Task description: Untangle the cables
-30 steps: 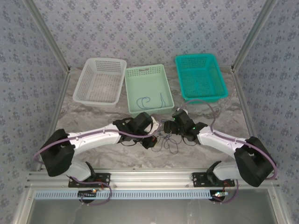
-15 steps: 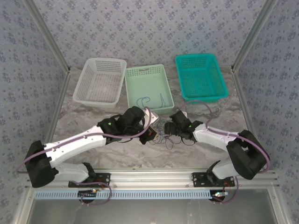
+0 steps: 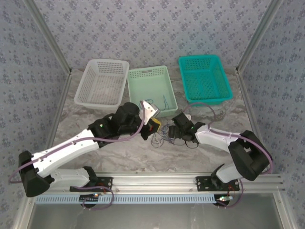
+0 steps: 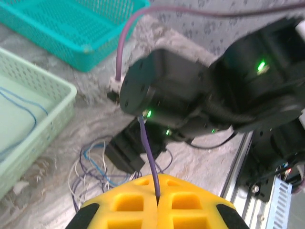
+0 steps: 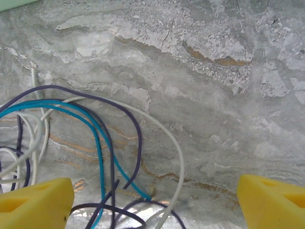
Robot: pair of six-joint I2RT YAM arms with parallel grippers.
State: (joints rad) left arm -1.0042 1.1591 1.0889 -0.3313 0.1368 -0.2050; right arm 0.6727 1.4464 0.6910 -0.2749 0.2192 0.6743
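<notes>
Pointing at the left gripper (image 4: 157, 198), Mia asks, "Is it shut?"

"Yes," says Ben. "Its two yellow fingers (image 4: 128, 202) are pressed together, and a thin purple wire (image 4: 147, 152) is pinched between them. The wire goes up and away from the fingers."

"Where does that gripper sit from above?"

"In the middle of the table (image 3: 119, 152), just in front of the near side of the light green basket (image 3: 147, 70)."

"And the right gripper (image 5: 152, 205)?"

"Its yellow fingers (image 5: 33, 200) stand wide apart. They hang low over the table. Some loops of wire lie on the table between them, closer to the left finger."

"Where are the cables (image 3: 159, 140)?"

"They lie in a loose heap on the table, between the two grippers. The right gripper (image 3: 174, 131) is at the right side of the heap and the left gripper (image 3: 155, 126) at the left side. Up close, the cables (image 5: 102, 143) are purple, blue and white, and they cross over each other."

"Is there a wire anywhere else?"

"Yes. A blue wire (image 4: 29, 112) lies inside the light green basket."

"What is farther out?"

"Three baskets stand in a row at the far side. The white basket (image 3: 108, 61) is on the left, the light green one is in the middle, and the teal basket (image 3: 200, 57) is on the right."
</notes>
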